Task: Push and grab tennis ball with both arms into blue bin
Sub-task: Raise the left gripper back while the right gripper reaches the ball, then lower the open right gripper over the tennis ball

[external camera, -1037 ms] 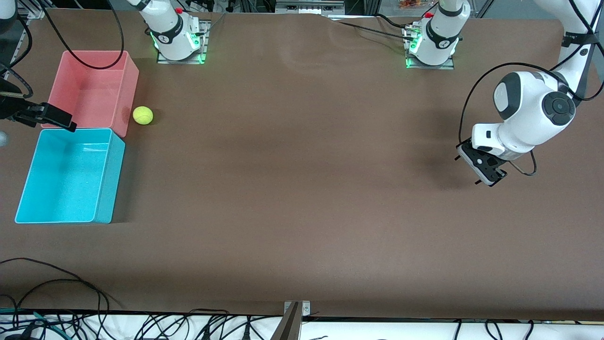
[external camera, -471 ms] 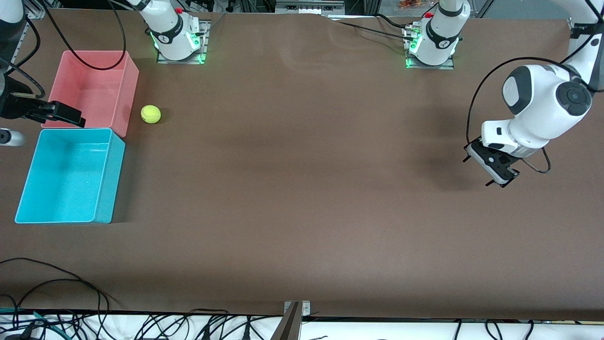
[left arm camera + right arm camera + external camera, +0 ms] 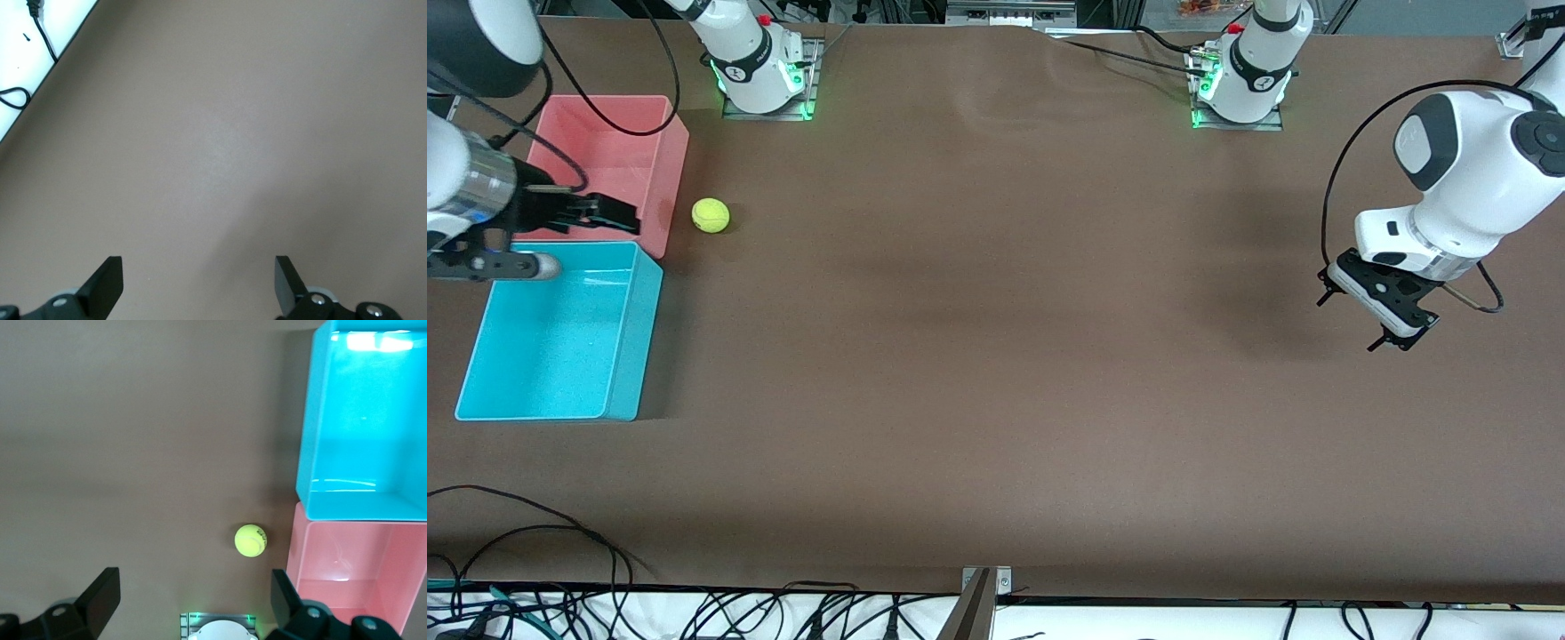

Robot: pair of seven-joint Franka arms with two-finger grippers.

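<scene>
The tennis ball (image 3: 711, 215) lies on the brown table beside the pink bin's wall; it also shows in the right wrist view (image 3: 250, 540). The blue bin (image 3: 636, 347) stands nearer to the front camera than the pink bin and touches it; it shows in the right wrist view too (image 3: 310, 453). My right gripper (image 3: 627, 218) is open and empty, over the pink bin's near wall, a short way from the ball; its jaws (image 3: 193, 597) stand wide apart. My left gripper (image 3: 1352, 316) is open and empty above bare table at the left arm's end (image 3: 197, 283).
The pink bin (image 3: 671, 169) stands farther from the front camera than the blue bin, at the right arm's end; it also shows in the right wrist view (image 3: 293, 567). The right arm's base (image 3: 763, 71) is close to the ball. Cables lie along the table's front edge (image 3: 534, 533).
The ball rolled a little away from the pink bin, then stopped. My right gripper moved over the pink bin toward the ball. My left arm drew back toward its end of the table.
</scene>
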